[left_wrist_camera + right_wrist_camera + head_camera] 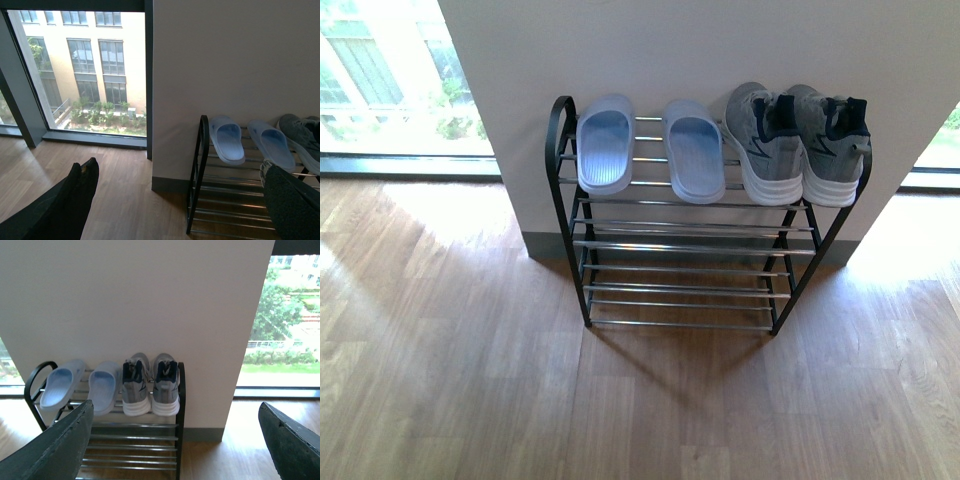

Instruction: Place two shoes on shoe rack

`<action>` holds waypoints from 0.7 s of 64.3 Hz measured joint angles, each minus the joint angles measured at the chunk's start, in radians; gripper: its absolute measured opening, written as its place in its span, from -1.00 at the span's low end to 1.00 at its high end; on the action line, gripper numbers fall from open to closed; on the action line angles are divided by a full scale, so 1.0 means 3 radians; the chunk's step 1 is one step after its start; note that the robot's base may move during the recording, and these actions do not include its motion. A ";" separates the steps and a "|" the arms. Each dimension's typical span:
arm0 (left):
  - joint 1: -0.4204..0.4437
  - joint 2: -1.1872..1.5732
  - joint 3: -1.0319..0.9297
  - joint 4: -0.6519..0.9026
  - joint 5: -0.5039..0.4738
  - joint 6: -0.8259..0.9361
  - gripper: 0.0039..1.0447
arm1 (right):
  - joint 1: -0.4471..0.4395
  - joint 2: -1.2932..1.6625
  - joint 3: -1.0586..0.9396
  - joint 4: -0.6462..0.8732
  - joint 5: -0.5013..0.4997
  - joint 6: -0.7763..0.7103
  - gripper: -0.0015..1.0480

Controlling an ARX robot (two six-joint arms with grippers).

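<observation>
The shoe rack [582, 275] [196, 180] [179, 440] stands against a white wall, black side frames and silver rods. On its top tier lie two light-blue slides [606, 142] [695, 148] [226, 139] [58, 386] and, to their right, two grey sneakers [764, 140] [832, 145] [135, 388] [165, 385], heels toward me. Neither arm shows in the front view. My left gripper [185, 200] is open, well back from the rack's left end. My right gripper [175, 445] is open too, back from the rack's right end. Both hold nothing.
Wooden floor [450, 380] spreads in front of the rack. The white wall [700, 50] with a grey skirting stands behind it. Floor-to-ceiling windows [380, 80] [290, 320] flank the wall. The rack's lower tiers [680, 290] carry nothing.
</observation>
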 joint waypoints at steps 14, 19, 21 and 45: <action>0.0000 0.0000 0.0000 0.0000 0.0001 0.0000 0.83 | 0.0000 0.0000 0.0000 0.0000 0.0001 0.0000 0.82; 0.0000 0.0000 0.0000 0.0000 0.0001 0.0000 0.83 | 0.0000 0.0000 0.0000 0.0000 0.0000 -0.0001 0.82; 0.0000 0.0000 0.0000 0.0000 0.0001 0.0000 0.83 | 0.0000 0.0000 0.0000 0.0000 0.0001 0.0000 0.82; 0.0000 0.0000 0.0000 0.0000 0.0001 0.0000 0.83 | 0.0000 0.0000 0.0000 0.0000 0.0001 0.0000 0.82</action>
